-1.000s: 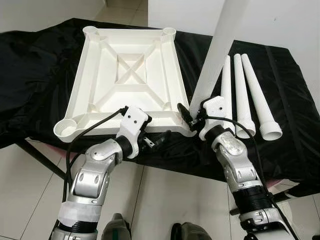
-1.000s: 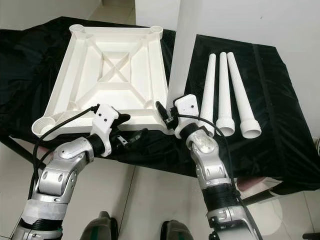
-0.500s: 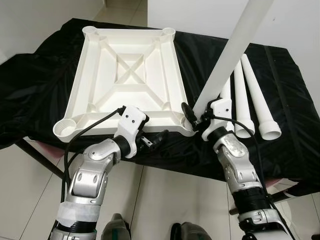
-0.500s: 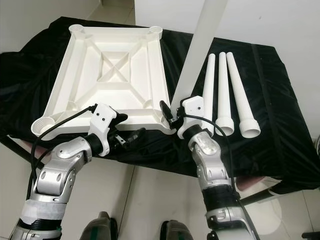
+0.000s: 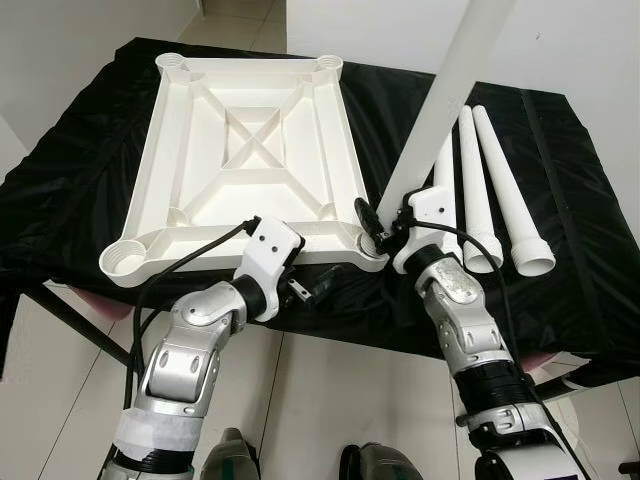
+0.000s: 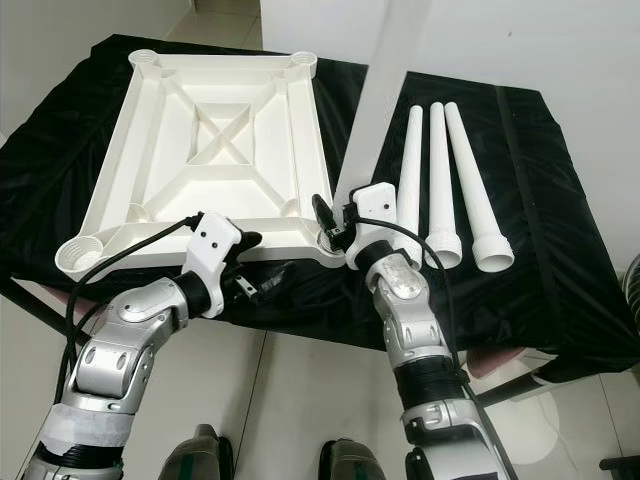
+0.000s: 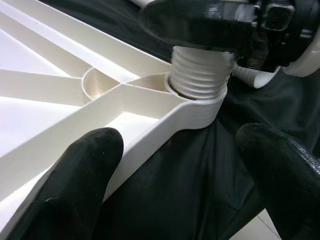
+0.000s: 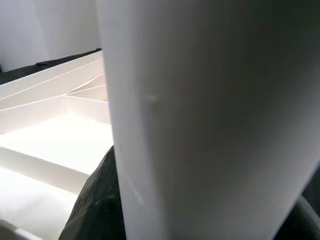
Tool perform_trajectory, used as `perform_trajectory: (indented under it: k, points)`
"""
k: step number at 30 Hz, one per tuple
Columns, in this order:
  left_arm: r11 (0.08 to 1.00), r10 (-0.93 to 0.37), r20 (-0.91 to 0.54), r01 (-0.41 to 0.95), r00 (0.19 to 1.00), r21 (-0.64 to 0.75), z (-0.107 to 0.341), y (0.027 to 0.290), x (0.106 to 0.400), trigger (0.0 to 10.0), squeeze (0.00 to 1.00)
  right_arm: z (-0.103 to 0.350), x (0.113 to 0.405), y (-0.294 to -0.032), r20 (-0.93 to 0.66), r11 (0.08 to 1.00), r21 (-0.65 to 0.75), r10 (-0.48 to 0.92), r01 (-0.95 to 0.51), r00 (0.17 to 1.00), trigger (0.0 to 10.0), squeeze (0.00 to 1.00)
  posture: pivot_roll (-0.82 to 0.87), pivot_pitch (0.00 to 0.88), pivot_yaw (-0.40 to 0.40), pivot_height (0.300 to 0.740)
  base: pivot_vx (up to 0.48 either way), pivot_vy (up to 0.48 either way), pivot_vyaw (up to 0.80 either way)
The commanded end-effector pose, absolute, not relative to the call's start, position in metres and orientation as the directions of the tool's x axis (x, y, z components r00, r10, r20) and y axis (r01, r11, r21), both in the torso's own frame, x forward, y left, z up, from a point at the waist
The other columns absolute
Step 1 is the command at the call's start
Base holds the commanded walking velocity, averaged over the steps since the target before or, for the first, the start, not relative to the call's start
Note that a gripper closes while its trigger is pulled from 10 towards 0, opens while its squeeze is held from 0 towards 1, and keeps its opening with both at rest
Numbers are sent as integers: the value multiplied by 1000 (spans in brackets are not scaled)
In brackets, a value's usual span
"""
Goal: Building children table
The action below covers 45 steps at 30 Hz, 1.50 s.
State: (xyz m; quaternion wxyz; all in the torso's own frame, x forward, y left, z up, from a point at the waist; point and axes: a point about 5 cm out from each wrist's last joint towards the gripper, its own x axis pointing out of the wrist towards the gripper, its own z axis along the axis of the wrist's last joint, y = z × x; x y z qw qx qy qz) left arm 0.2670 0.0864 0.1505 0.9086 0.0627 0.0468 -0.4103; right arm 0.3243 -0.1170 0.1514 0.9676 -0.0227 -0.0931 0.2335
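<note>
1. The left gripper [image 5: 312,290] is hovering spread open at the near edge of the desk [image 5: 80,190], just below the tabletop's rim.
2. The right gripper [image 5: 378,228] is clamping a white leg [image 5: 440,95], its threaded end sitting in the near right corner socket.
3. The ribbed white tabletop [image 5: 250,160] is lying upside down on the black-draped desk.
4. Three legs [image 5: 490,190] are lying side by side to its right.

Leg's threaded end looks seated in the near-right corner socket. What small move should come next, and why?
Probably a twist of the right end effector to screw the table leg further in: its ribbed threads show above the tabletop's corner socket. The open left end effector waits by the rim.
</note>
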Motion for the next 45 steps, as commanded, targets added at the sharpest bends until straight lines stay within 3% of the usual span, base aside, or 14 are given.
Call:
perform_trajectory:
  k: [1,16,20,29,34,45]
  points:
    - [720,-673,-141,687,726,99,150,90,267,10000,0,144,323,-113,134,878,-82,478,-471,868,10000,0,62,81,-21,740,0,0,0]
    - [722,-666,-145,681,732,124,152,91,268,10000,0,138,325,-111,106,872,-109,488,-478,866,10000,0,63,85,-22,740,0,0,0]
    - [723,-663,-144,678,735,131,153,91,268,10000,0,135,315,-114,158,853,-177,516,-490,842,10000,0,61,88,-18,740,0,0,0]
    - [724,-660,-146,676,737,136,154,92,268,10000,0,134,309,-115,184,840,-185,540,-511,821,10000,0,62,91,-16,740,0,0,0]
    - [723,-660,-151,677,736,138,155,94,267,10000,0,123,308,-118,136,858,-106,512,-502,848,10000,0,64,100,-10,740,0,0,0]
    - [723,-658,-154,676,737,143,156,95,265,10000,0,114,318,-118,10,889,-104,450,-446,893,10000,0,71,103,-11,740,0,0,0]
